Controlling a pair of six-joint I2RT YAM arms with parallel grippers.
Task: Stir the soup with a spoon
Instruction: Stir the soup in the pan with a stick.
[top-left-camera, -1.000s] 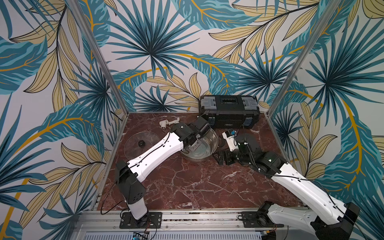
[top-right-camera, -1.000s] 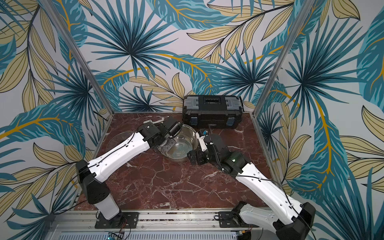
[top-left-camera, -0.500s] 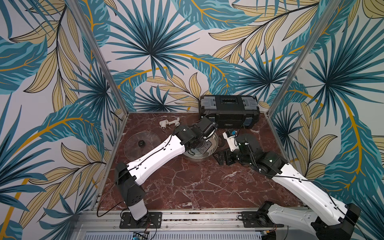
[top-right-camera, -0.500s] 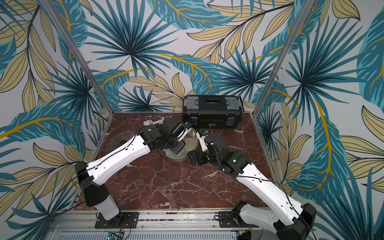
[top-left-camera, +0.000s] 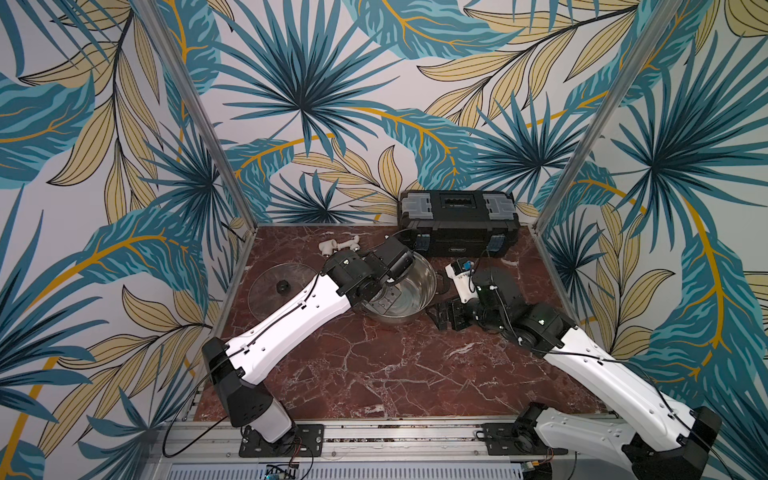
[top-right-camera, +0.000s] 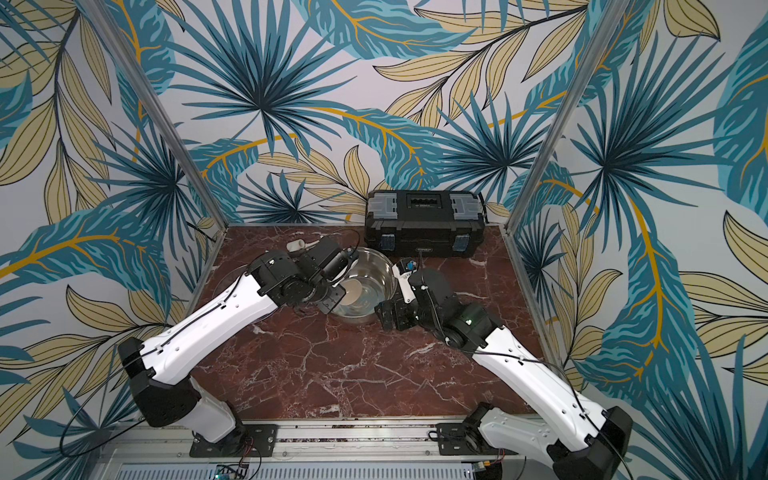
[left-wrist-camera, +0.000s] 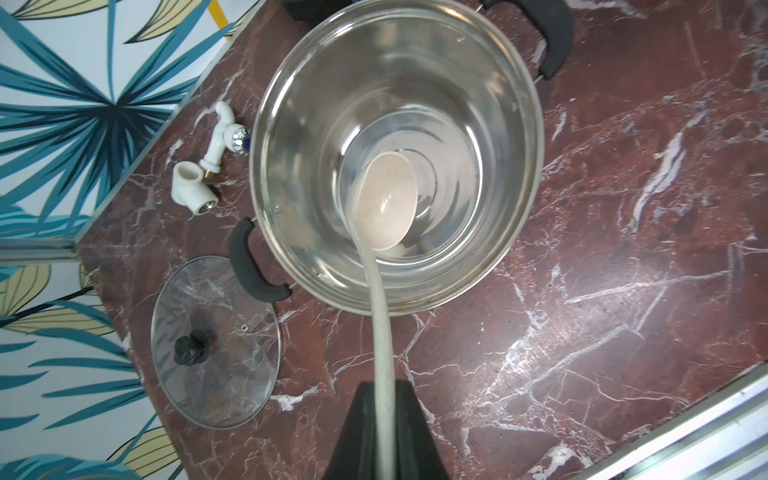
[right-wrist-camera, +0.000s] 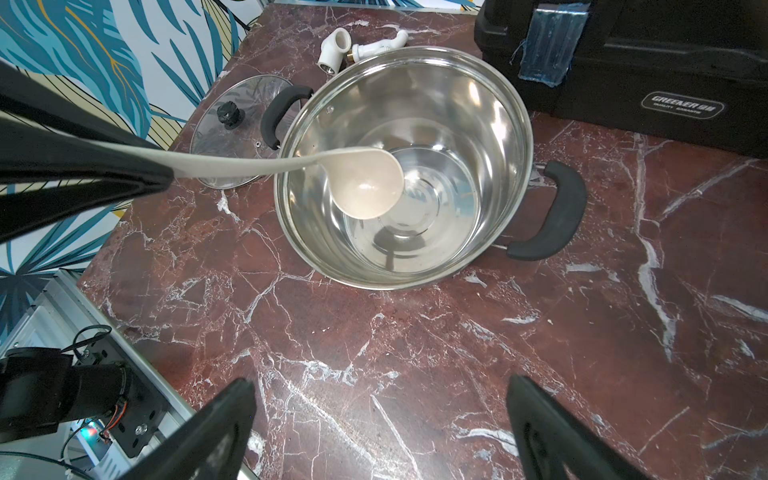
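Spoon (left-wrist-camera: 384, 208) inside pot (left-wrist-camera: 503, 124), bowl off its walls

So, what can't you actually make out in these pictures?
- The steel pot: in both wrist views it is all reflections, so I cannot tell whether it holds liquid.
- The ladle: in a top view the left arm hides its handle, and only its bowl shows.
- The toolbox: in the right wrist view the label's small print is blurred.

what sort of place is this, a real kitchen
Probably a staged robot test cell, not a kitchen: leaf-print wall panels, a red marble tabletop, and a black plastic toolbox behind the shiny steel pot.
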